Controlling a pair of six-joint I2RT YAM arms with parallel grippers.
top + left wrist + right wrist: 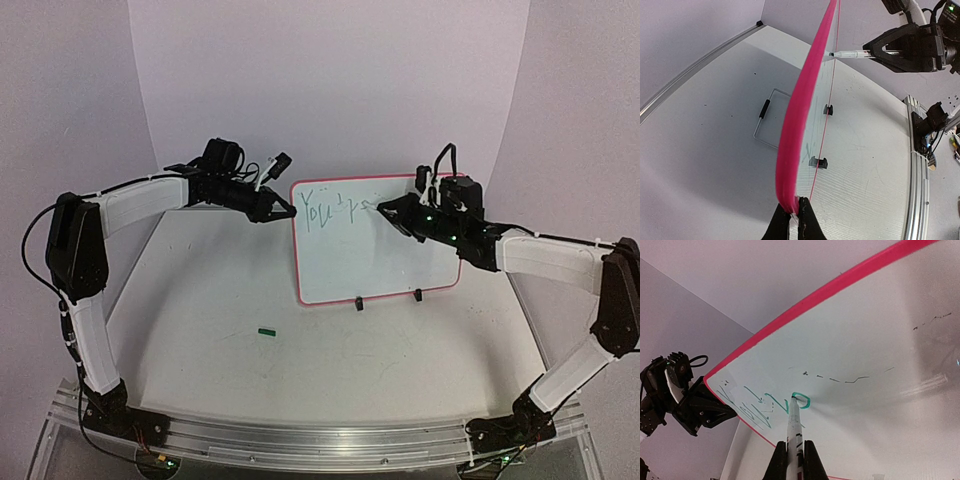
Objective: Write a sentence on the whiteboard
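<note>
The whiteboard (380,260), white with a thin red frame, stands upright on the table on two black clip feet (357,302). My left gripper (291,211) is shut on the frame at the board's upper left edge; the left wrist view shows the board edge-on (800,120) with its frame pinched between the closed jaws of the left gripper (796,214). My right gripper (795,447) is shut on a white marker (794,422), and the marker's tip touches the board. The sentence (762,405) shows as a few green letters near the top left, ending in a fresh loop at the tip.
A small green cap (266,331) lies on the table left of centre. A wire stand (767,120) lies flat behind the board. Faint dark marks (850,380) cross the board's upper part. An aluminium rail (320,440) runs along the near edge.
</note>
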